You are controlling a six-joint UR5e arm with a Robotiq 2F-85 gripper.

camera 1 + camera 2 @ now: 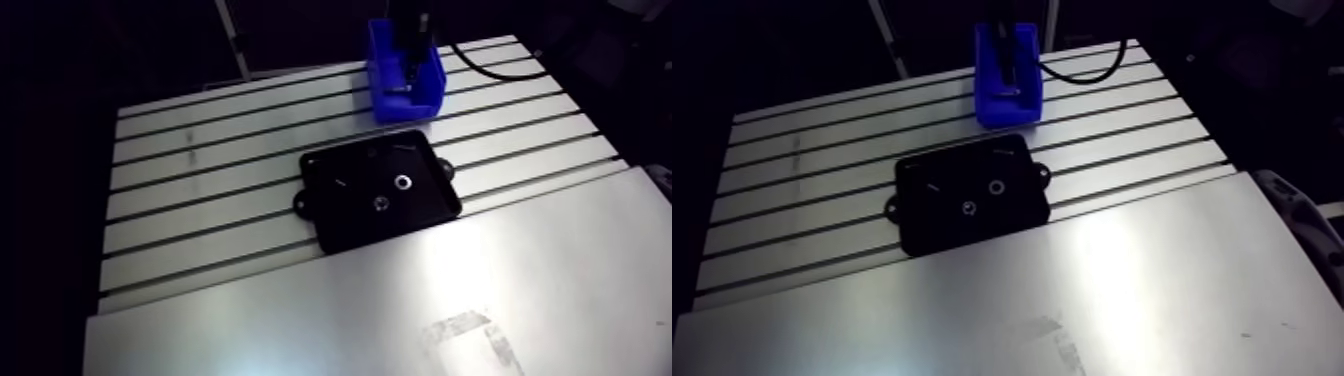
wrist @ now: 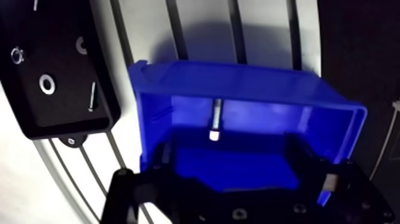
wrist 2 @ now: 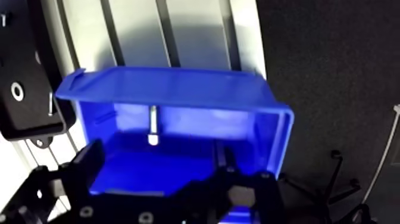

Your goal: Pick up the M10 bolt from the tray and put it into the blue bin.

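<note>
Bolt down inside blue bin at 12 o'clock from black tray, gripper jaws wide apart on nothing, could snag bin wall lifting out and tip it lol.

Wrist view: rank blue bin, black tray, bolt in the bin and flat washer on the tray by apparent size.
1. blue bin, closest to the camera
2. black tray, partly out of view, so its rank against the bin is unsure
3. bolt
4. flat washer
</note>
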